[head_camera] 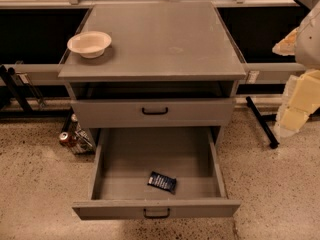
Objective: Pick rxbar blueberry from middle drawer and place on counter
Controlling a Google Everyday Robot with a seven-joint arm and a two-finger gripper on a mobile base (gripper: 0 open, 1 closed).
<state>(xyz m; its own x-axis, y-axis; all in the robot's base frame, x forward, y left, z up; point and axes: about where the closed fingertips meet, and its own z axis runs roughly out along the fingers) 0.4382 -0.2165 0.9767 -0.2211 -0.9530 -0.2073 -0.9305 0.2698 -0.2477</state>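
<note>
The rxbar blueberry, a small dark blue wrapper with pale print, lies flat on the floor of the middle drawer, near its front and slightly right of centre. This lowest drawer is pulled fully out, with its black handle facing me. The counter is the grey cabinet's flat top, with a faint round mark right of centre. My gripper is a pale cream shape at the far right edge, level with the upper drawer. It is well off to the right of the cabinet and above the bar, holding nothing I can see.
A cream bowl stands on the counter's left front corner. The drawer above is closed. Cans and clutter sit on the floor left of the cabinet. A black leg slants across the floor on the right. A railing runs behind.
</note>
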